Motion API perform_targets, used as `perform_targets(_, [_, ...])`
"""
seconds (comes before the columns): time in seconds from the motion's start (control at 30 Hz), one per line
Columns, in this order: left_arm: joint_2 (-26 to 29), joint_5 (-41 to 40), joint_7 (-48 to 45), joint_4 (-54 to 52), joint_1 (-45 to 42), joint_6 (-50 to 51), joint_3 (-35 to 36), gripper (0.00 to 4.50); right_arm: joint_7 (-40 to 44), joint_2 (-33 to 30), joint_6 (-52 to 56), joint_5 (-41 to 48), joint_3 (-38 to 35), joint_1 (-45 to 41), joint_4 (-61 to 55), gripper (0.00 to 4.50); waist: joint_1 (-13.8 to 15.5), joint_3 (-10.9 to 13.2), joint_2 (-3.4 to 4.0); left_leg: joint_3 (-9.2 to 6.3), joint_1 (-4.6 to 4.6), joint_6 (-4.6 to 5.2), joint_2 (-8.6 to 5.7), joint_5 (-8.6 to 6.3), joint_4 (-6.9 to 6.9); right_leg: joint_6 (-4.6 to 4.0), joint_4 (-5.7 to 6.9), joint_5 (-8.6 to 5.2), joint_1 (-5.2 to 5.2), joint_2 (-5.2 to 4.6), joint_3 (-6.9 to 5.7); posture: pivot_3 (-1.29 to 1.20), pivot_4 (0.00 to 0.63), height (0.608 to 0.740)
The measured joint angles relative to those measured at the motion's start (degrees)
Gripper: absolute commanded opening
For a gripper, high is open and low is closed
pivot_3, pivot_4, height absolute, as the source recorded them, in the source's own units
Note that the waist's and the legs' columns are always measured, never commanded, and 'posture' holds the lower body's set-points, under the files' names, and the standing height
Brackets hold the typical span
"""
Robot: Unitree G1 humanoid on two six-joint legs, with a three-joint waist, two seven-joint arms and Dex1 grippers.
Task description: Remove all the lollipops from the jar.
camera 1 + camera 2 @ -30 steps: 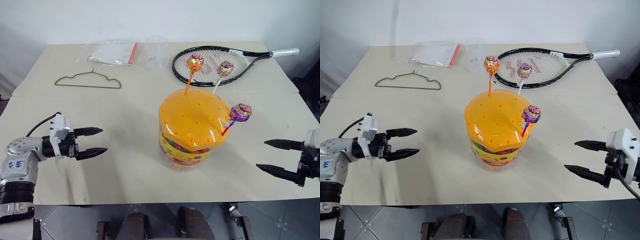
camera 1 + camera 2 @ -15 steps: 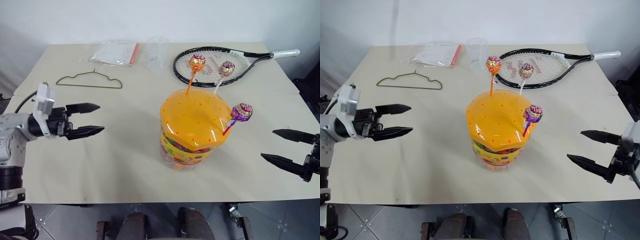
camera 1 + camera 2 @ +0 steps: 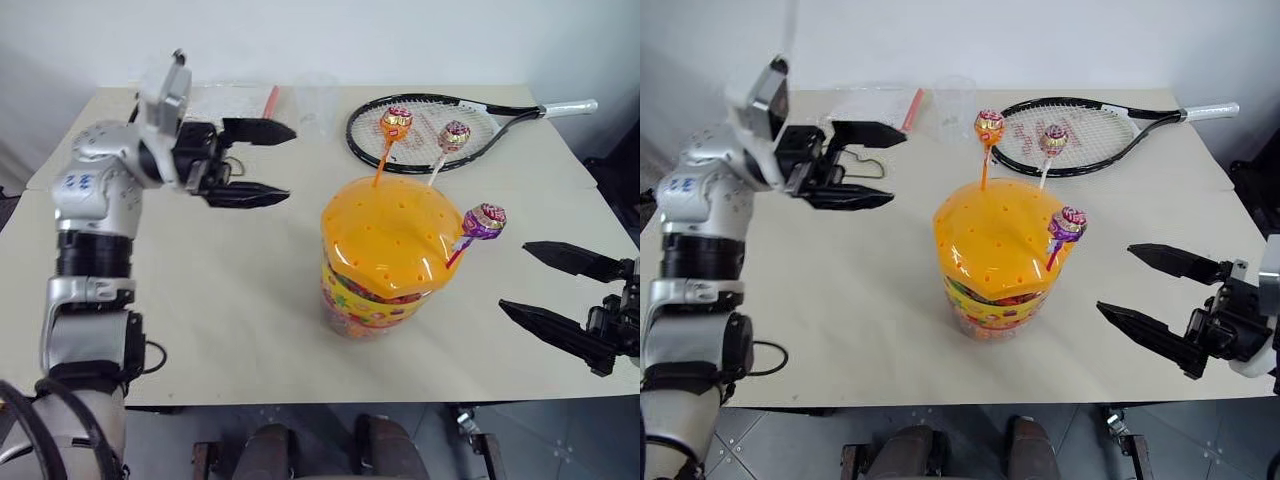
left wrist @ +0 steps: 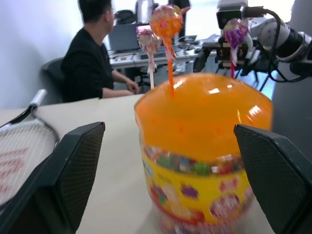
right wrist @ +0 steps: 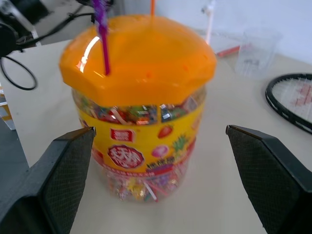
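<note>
The jar (image 3: 385, 262) sits upright near the middle of the table (image 3: 250, 300), orange lid on top w/ little holes. All 3 lollipops are stuck in the lid by their sticks. The orange lollipop (image 3: 396, 122) stands at the far edge of the lid on an orange stick. The pink-purple lollipop (image 3: 453, 135) stands just beside it, on a white stick. The purple lollipop (image 3: 483, 221) pokes out of the lid's right side on a red stick, tilted out twd the right gripper.

The left gripper (image 3: 262, 162) is up in the air, to the left of the jar & a bit farther back, pointing twd the orange lollipop. Its fingers are spread wide, nothing in them, not touching anything. The right gripper (image 3: 1145, 292) is up in the air too, to the right of the jar, pointing at it. Its fingers are spread wide too, w/ nothing btwn them.

Behind the jar lies a tennis racket (image 3: 440, 120). A clear cup (image 3: 314, 100) stands at the back, next to a plastic bag (image 3: 225, 100). A wire hanger (image 3: 855, 165) lies at the left, partly hidden by the left gripper. In the left wrist view a person (image 4: 90, 58) sits at a desk far behind the table.
</note>
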Motion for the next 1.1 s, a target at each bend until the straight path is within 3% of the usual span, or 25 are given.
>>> perform_targets(0.37, [-8.7, 2.4, -0.1, 11.3, -8.7, -2.8, -6.1, 4.5, -11.4, -1.9, -1.3, 14.9, -1.7, -5.3, -4.1, 4.48, 0.0, 0.0, -0.07, -0.13, -0.39, 0.07, 0.0, 0.0, 0.21, 0.1, -0.02, 0.06, -0.22, -0.01, -0.03, 0.0, 0.15, 0.74])
perform_targets(0.63, [-9.9, 0.9, -0.1, 12.6, -10.6, -3.1, -8.6, 4.5, -14.8, -2.8, -1.8, 18.2, -2.2, -4.0, -6.6, 4.48, 0.1, 0.0, -0.08, -0.21, -0.51, 0.17, -0.06, -0.03, 0.27, 0.15, -0.08, 0.09, -0.21, -0.04, -0.09, 0.0, 0.15, 0.74])
perform_targets(0.87, [-9.8, -3.1, -0.1, 11.7, -11.0, 0.4, -10.6, 4.5, -16.0, -3.1, -1.7, 19.6, -7.3, 2.4, -8.3, 4.48, 0.1, 0.0, -0.08, -0.47, -0.52, 0.19, -0.07, -0.04, 0.27, 0.15, -0.09, 0.09, -0.2, -0.03, -0.09, 0.0, 0.15, 0.74])
perform_targets(0.97, [-9.8, -3.4, -0.1, 11.2, -11.8, 1.2, -11.3, 3.87, -15.5, -2.6, -1.7, 19.8, -9.9, 5.4, -9.2, 4.5, 0.2, 0.1, -0.09, -0.58, -0.52, 0.2, -0.08, -0.04, 0.27, 0.17, -0.11, 0.1, -0.18, -0.03, -0.09, 0.0, 0.15, 0.74])
perform_targets(1.1, [-10.6, -4.7, -0.1, 10.0, -11.9, 1.0, -12.2, 2.65, -15.5, -2.2, -2.0, 19.8, -12.0, 7.6, -9.5, 4.5, 0.1, 0.1, -0.09, -0.67, -0.51, 0.21, -0.08, -0.04, 0.28, 0.19, -0.11, 0.11, -0.18, -0.04, -0.06, 0.0, 0.15, 0.74])
